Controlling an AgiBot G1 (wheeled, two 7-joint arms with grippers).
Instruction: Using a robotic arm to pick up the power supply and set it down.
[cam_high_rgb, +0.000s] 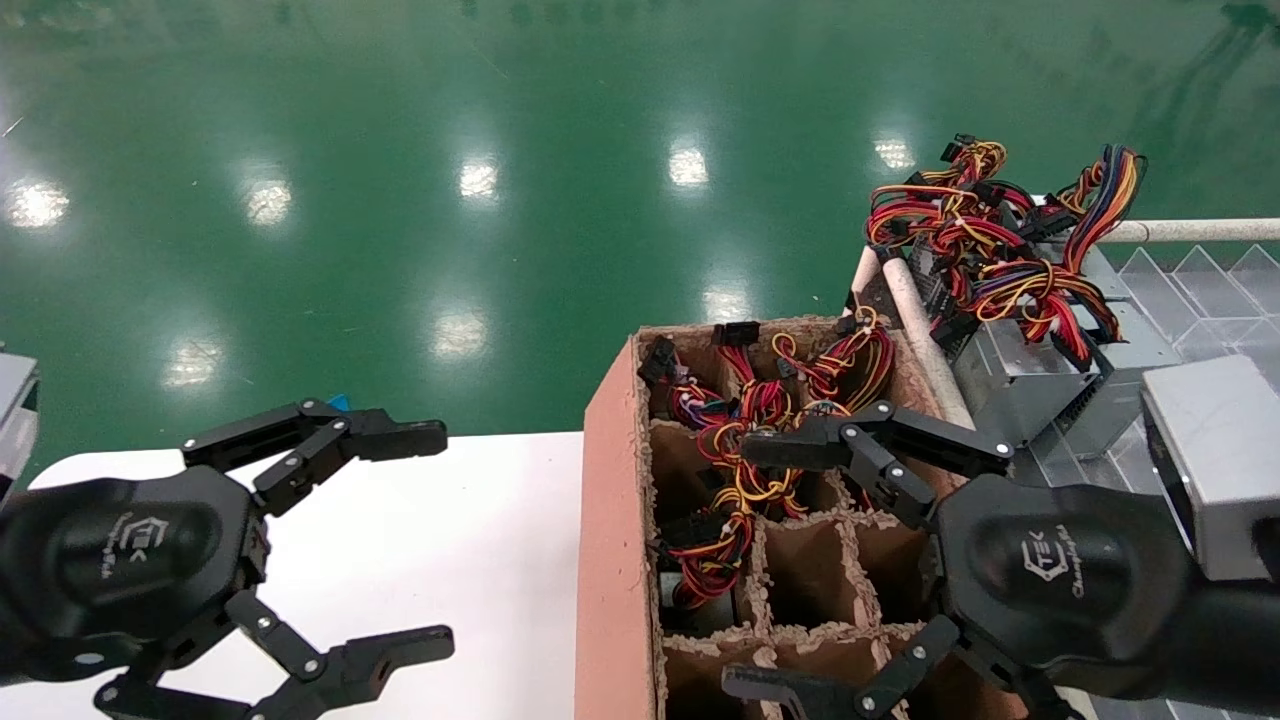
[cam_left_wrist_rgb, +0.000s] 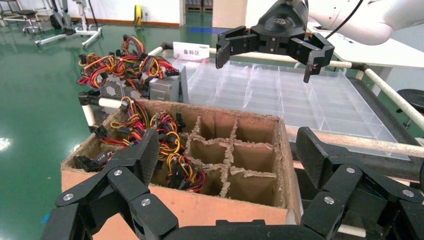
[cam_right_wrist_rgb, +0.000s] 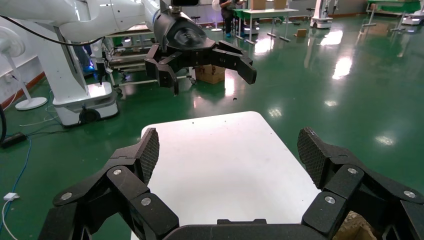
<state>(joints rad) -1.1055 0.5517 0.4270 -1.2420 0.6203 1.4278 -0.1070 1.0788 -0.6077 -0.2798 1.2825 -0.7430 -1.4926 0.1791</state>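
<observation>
Head view: right gripper (cam_high_rgb: 765, 565) hovers over the cardboard divider box (cam_high_rgb: 610, 520), fingers spread wide, holding nothing. One fingertip (cam_high_rgb: 775, 448) sits above the wire-filled cells, the other near the box's near edge. A silver-grey wrist block (cam_high_rgb: 1215, 460) shows behind the palm.

Left gripper (cam_high_rgb: 430, 535) hangs over the white table (cam_high_rgb: 470, 540), to the left of the box, fingers also spread wide and empty.

Power supply (cam_high_rgb: 1030, 375): silver-grey metal box lying on the clear plastic tray (cam_high_rgb: 1210, 290) just beyond the far right corner of the cardboard box, with its bundle of red, yellow, orange and black wires (cam_high_rgb: 990, 240) heaped on top. It lies apart from both grippers.

Several cells along the box's left and far sides hold more wire looms (cam_high_rgb: 740, 450); the near right cells look bare.

Left wrist view: perforated vent face (cam_left_wrist_rgb: 116, 88) of the power supply is visible beyond the box, beside a white label card (cam_left_wrist_rgb: 190, 51).
</observation>
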